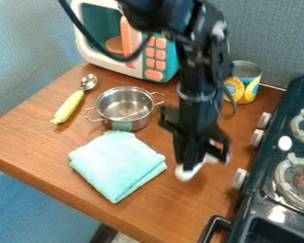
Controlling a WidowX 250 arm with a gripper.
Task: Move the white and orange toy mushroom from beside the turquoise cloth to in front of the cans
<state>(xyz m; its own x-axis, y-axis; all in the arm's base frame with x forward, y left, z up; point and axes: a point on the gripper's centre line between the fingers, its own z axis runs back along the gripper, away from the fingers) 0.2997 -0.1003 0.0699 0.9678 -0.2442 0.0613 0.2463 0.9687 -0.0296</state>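
Observation:
The black gripper (pixel 195 161) hangs low over the wooden counter, right of the folded light-blue cloth (pixel 118 163). A small white object (pixel 186 174) is at its lower end, partly hidden behind it; whether it is held cannot be made out. Up and left of the gripper stands a silver pot (pixel 125 105) with two wire handles, just behind the cloth. Farther left lies a spoon (pixel 69 107) with a yellow-green handle and a metal bowl.
A toy microwave (pixel 159 59) in white, teal and orange stands at the back. Behind the arm on the right is a yellow-labelled can (pixel 244 84). The dark toy stove (pixel 262 194) borders the counter's right side. The wooden counter's (pixel 27 135) front edge slants down to the right.

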